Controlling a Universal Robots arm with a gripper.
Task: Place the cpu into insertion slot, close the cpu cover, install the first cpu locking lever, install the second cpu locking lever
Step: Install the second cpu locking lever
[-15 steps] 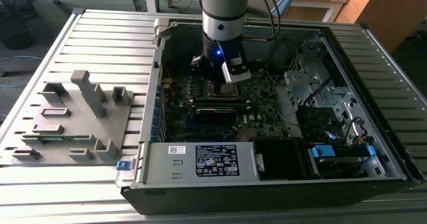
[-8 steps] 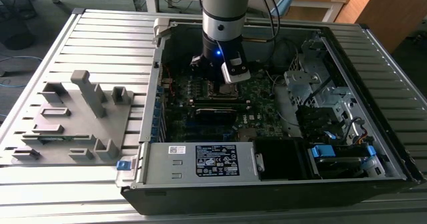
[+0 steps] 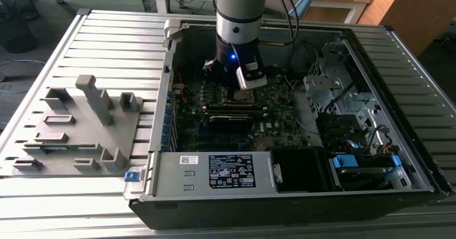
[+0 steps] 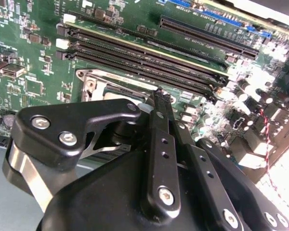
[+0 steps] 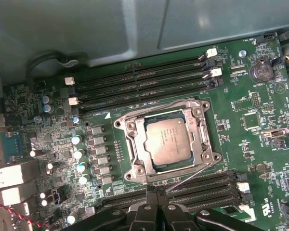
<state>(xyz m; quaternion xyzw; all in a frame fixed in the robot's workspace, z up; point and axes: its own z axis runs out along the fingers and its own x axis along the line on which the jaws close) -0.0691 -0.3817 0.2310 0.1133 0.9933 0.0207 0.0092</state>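
Observation:
In the first wrist view the cpu [image 5: 168,139], a grey metal square, lies in the insertion slot [image 5: 119,124] on the green motherboard. The silver cpu cover [image 5: 136,144] lies flat around it as a frame. One thin wire lever [image 5: 159,107] runs along the socket's side by the memory slots. A second wire lever [image 5: 190,177] slants from the socket's corner to my fingertips. My gripper [image 5: 156,191] is shut, its tips just beside the socket's edge. In the second wrist view the gripper [image 4: 159,98] stands over the socket rim [image 4: 94,79]. The exterior view has the gripper [image 3: 232,85] low inside the open case.
Long black memory slots [image 5: 144,77] flank the socket on two sides. A black-labelled power supply box [image 3: 228,172] fills the case's near end, and a drive cage [image 3: 342,100] stands at the exterior view's right. A grey fixture [image 3: 78,127] lies outside the case.

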